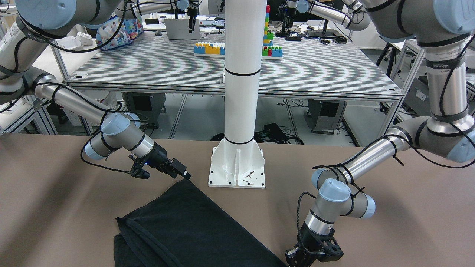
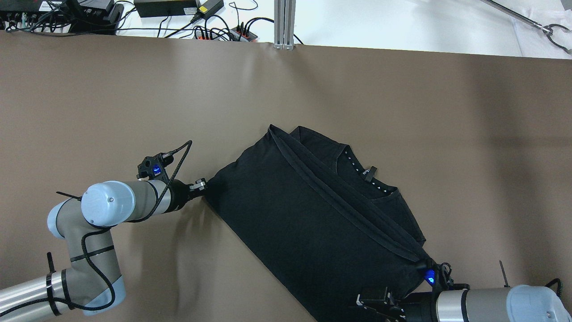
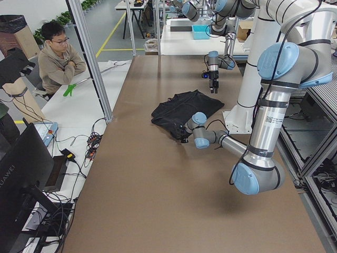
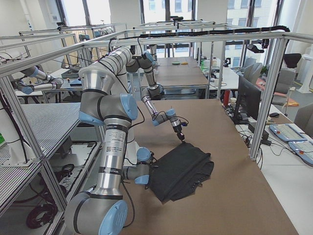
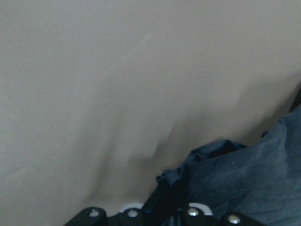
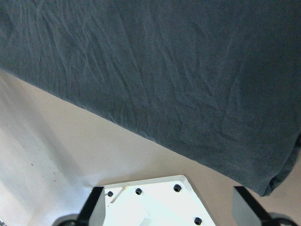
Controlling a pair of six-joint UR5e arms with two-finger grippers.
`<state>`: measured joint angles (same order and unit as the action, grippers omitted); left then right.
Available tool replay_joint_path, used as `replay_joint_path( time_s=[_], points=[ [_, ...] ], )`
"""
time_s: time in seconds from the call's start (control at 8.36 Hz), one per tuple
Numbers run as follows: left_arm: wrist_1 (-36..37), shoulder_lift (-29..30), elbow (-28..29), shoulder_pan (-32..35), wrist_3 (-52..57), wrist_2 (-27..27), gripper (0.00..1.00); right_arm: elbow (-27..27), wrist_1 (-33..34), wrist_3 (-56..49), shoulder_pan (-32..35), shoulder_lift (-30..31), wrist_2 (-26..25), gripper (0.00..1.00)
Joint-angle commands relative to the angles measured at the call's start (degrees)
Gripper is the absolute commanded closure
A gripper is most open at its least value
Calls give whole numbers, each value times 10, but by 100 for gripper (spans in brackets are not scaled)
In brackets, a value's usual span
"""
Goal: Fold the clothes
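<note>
The black garment (image 2: pixel 313 223) lies folded and slanted on the brown table (image 2: pixel 134 98), its neckline facing the far side. It also shows in the front view (image 1: pixel 185 230). My left gripper (image 2: pixel 203 185) lies low and is shut on the garment's left corner. In the left wrist view the fabric (image 5: pixel 235 183) is bunched between the fingers. My right gripper (image 1: pixel 186 175) has its tip at the opposite corner, next to the white post's base (image 1: pixel 237 167). In the right wrist view its fingers (image 6: pixel 96 207) stand wide apart with no cloth between them, and the garment's corner (image 6: pixel 275 186) is beside one finger.
The white post (image 1: pixel 241 74) rises from its bolted base at the table's near middle. Cables and power bricks (image 2: pixel 178 9) lie beyond the far edge. A seated person (image 3: pixel 58 58) watches from the side. A second table with toy blocks (image 1: pixel 209 48) stands behind the robot.
</note>
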<state>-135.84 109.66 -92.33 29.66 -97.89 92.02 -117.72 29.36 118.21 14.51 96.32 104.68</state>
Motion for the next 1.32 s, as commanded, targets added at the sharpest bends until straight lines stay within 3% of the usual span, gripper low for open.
replay_joint_path(
  time_s=[0.0,0.36,0.48,0.84,1.2],
  points=[
    [1,-5,-30,5,4,4,100,0,-1,0,0,4,0,5],
    [6,5,-20,63,46,21,100,-5,0,-4,29,-3,-1,5],
    [6,33,16,92,62,48,100,-1,3,-11,41,-8,0,5],
    [5,228,265,196,123,124,100,14,87,-61,91,-94,-3,5],
    [5,451,509,202,134,107,100,15,175,-62,111,-146,-11,5]
  ],
)
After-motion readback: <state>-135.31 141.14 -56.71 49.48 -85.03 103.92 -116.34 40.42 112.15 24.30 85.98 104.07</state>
